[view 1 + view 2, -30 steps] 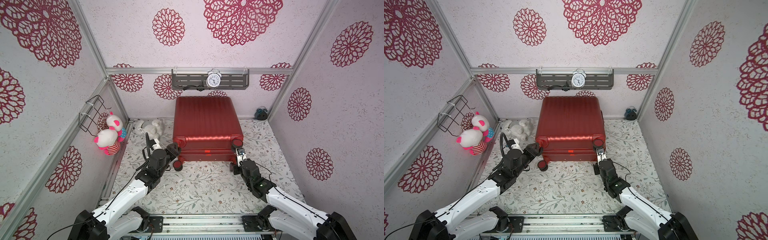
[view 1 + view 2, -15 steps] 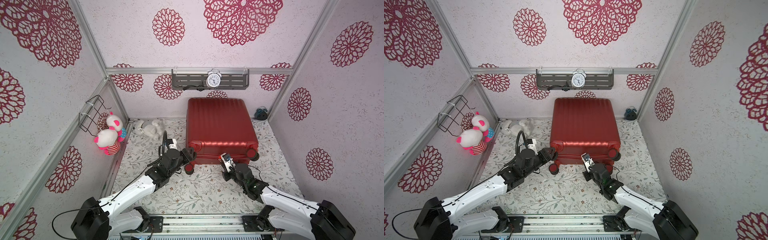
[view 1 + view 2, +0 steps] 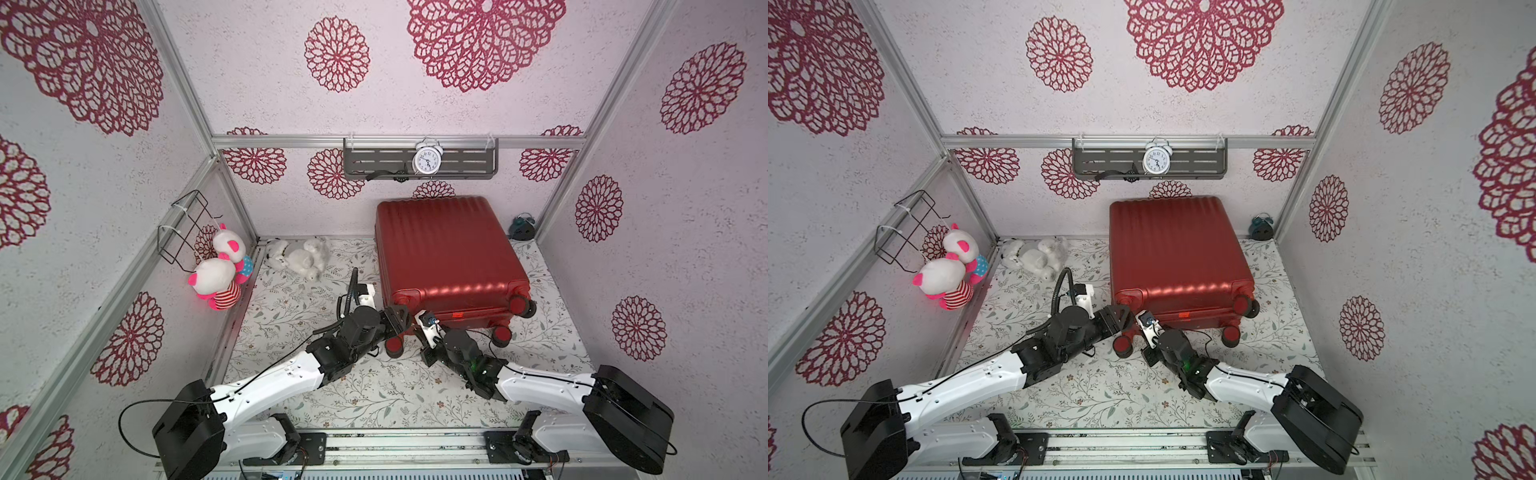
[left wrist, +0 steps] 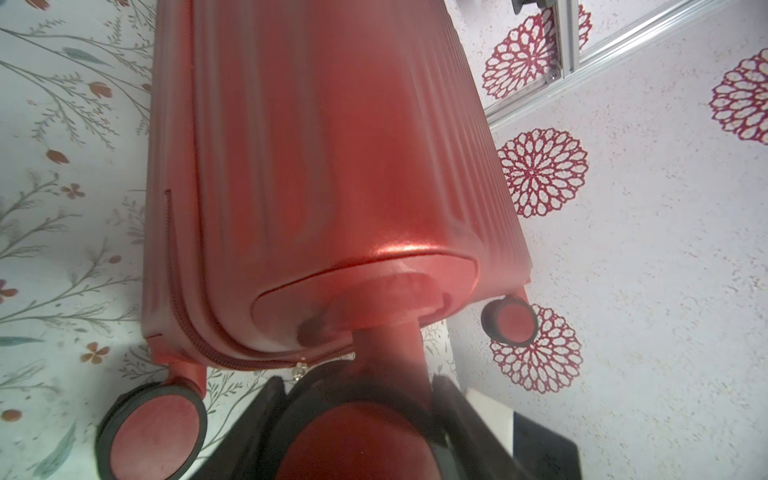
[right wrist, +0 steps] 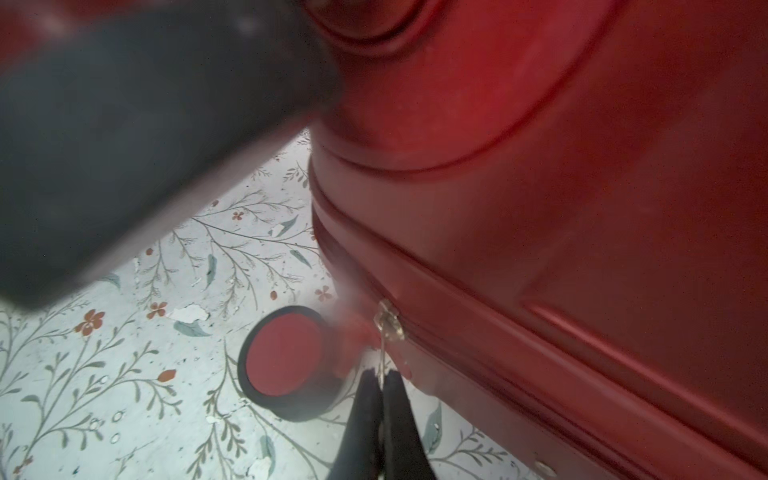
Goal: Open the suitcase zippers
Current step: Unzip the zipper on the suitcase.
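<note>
Looking down at the suitcase [image 3: 446, 249]: flat on the floral mat [image 3: 374, 386], toward the back right, with wheels toward the arms. Spotting a small orange-red label [image 3: 457, 315] on the wheel end, too small to read. Same story for the numerals on the white alarm clock [image 3: 426, 160] up on the grey shelf [image 3: 374, 162].

Switching to the right wrist view, and catching a detail hidden from both top views: the right gripper [image 5: 380, 380] pinched tight on the thin metal zipper pull [image 5: 387, 328], just beside the lower wheel [image 5: 286, 353].

Over to the left wrist view: following the zippers [image 4: 187, 332], a toothed red track curving round the corner, and finding the left gripper [image 4: 357, 395] clamped around a caster wheel [image 4: 353, 444].

Glossy ribbed hard shell, matte black rubber rims.
</note>
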Robot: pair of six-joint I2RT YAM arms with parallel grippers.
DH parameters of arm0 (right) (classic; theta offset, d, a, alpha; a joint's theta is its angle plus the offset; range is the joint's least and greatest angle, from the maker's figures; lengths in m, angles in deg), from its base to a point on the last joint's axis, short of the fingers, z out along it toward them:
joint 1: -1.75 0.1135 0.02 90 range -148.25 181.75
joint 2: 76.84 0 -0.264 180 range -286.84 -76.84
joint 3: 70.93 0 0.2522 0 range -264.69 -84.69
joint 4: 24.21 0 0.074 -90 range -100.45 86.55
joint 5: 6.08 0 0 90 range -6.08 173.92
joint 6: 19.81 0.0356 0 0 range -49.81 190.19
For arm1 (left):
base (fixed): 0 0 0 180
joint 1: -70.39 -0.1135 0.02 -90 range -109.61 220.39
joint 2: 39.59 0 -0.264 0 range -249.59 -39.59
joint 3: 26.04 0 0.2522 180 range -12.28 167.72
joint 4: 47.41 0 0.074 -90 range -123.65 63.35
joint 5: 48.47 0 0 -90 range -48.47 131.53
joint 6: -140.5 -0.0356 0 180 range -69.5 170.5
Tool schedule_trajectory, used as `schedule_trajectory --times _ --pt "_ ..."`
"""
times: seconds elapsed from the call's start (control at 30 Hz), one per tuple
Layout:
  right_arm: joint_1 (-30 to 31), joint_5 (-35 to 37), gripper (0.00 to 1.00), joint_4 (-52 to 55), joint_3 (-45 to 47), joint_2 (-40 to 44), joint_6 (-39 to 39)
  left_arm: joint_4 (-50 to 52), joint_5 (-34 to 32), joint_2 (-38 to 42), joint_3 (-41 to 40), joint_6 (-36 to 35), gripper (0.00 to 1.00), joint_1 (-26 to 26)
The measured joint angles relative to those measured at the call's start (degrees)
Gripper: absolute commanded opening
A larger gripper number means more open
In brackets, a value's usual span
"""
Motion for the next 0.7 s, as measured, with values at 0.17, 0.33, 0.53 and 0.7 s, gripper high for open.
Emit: schedule_trajectory --times 0.17,0.33,0.53,0.7 --pt "1.84 1.6 0.0 -1.31 1.81 1.03 2.34 2.69 0.7 3.1 -1.16 -1.95 0.76 0.55" --pt "3.26 2.97 0.0 -1.53 5.25 5.27 4.63 10.12 2.45 11.52 -3.48 -4.44 0.87 0.09" --pt "4.46 3.52 0.0 -0.02 8.59 10.43 6.73 14.73 3.5 22.16 -8.96 -5.44 0.81 -5.6" --pt "4.94 4.09 0.0 -0.09 8.92 10.67 7.61 13.84 6.43 19.23 -13.16 -5.46 0.57 -8.74"
